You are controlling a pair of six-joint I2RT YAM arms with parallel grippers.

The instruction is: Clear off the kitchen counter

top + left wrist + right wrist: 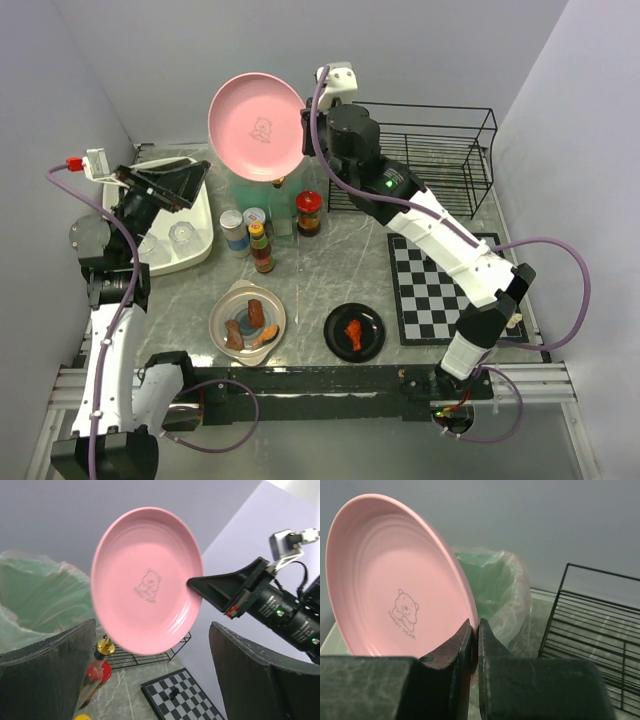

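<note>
My right gripper (308,122) is shut on the rim of a pink plate (256,127) with a bear print and holds it on edge, high above the green-lined bin (250,192) at the back of the grey marble kitchen counter (330,270). The plate also shows in the right wrist view (390,585) and the left wrist view (147,580). My left gripper (170,182) is open and empty above the white tub (195,240) at the left. A beige bowl (247,320) of food and a black plate (354,332) with a food piece sit near the front.
Jars and bottles (262,240) and a red-lidded jar (309,212) stand in front of the bin. A black wire rack (430,160) stands at the back right. A checkered mat (440,285) lies at the right. Glasses (183,235) sit in the tub.
</note>
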